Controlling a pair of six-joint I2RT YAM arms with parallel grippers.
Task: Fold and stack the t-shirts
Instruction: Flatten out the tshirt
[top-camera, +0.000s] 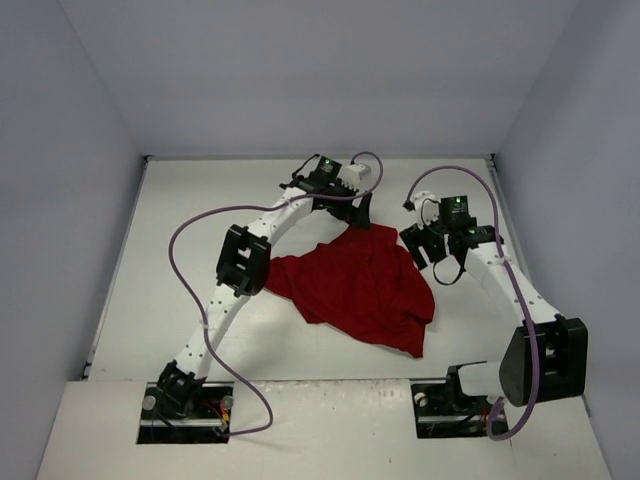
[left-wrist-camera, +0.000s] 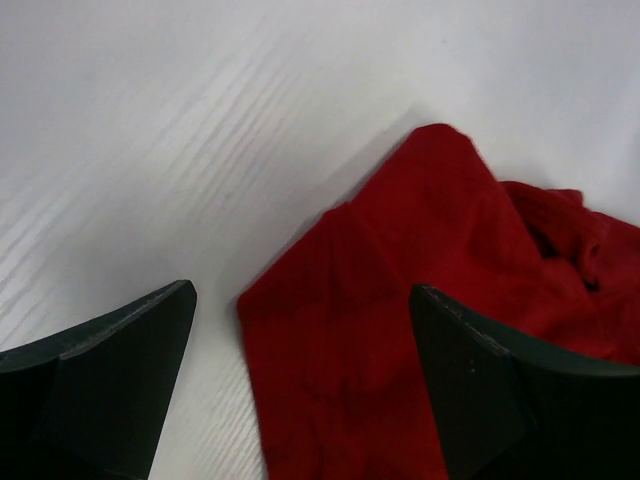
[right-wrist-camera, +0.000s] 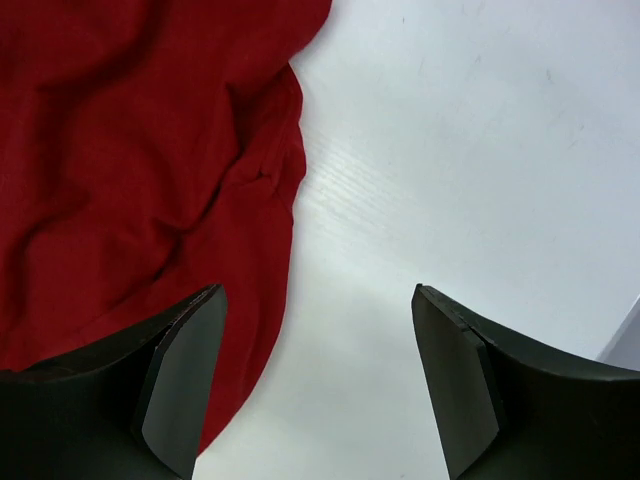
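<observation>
We see the crumpled dark red cloth t-shirt (top-camera: 355, 285) lying on the middle of the white worktop (top-camera: 190, 210), its far corner between the spread fingers of our released left tool (left-wrist-camera: 302, 292), its right edge reaching under one finger of our equally released right tool (right-wrist-camera: 318, 293).

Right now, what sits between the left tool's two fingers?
An edge of the red t-shirt and a strip of bare white table; the left wrist view shows it.
</observation>
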